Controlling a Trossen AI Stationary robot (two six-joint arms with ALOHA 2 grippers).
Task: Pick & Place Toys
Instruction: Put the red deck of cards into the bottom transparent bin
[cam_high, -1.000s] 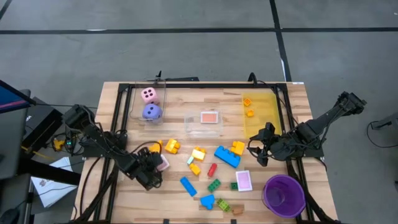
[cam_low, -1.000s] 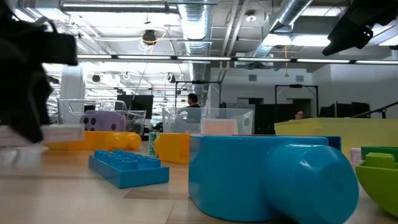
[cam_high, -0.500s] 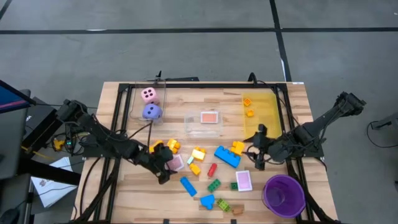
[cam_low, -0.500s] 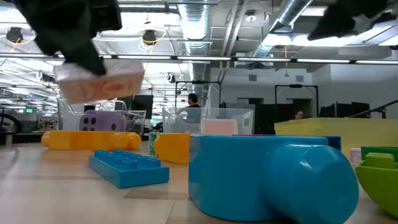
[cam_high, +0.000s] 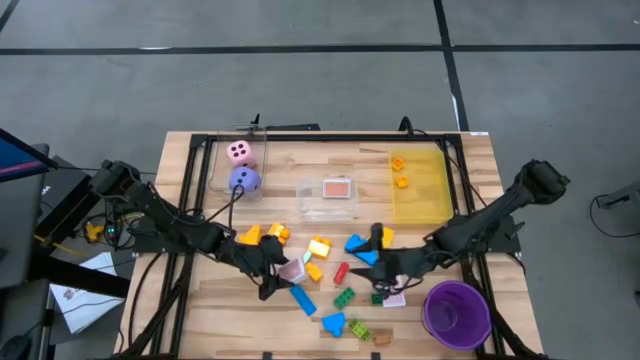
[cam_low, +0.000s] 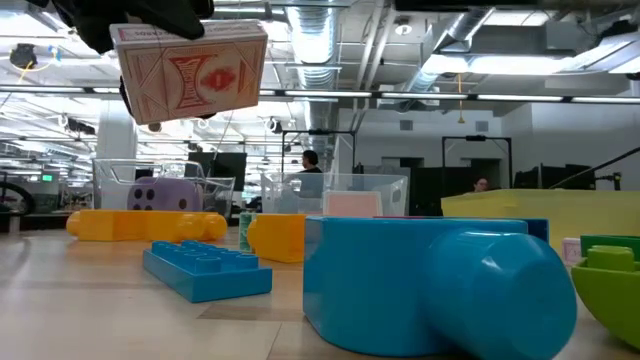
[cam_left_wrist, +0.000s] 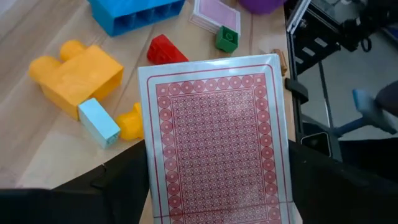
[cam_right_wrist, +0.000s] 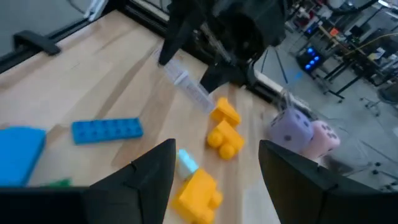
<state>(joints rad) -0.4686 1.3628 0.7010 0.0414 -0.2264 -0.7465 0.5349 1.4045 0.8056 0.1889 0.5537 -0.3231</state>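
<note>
Card deck (cam_low: 190, 68) now lifted clear of the table in my left gripper (cam_high: 283, 268), clamped across it, above the bricks (right gripper (cam_high: 385, 275), half-open and empty, swung in toward the blue brick (cam_high: 362, 248)), so handing it over to the right gripper comes next.

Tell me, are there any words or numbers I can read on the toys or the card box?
No words or numbers can be read anywhere.
The card box held by the left gripper: only a red pattern, no readable letters.
The purple die and pink die: only dots, no numbers.
The bricks: no print visible.
</note>
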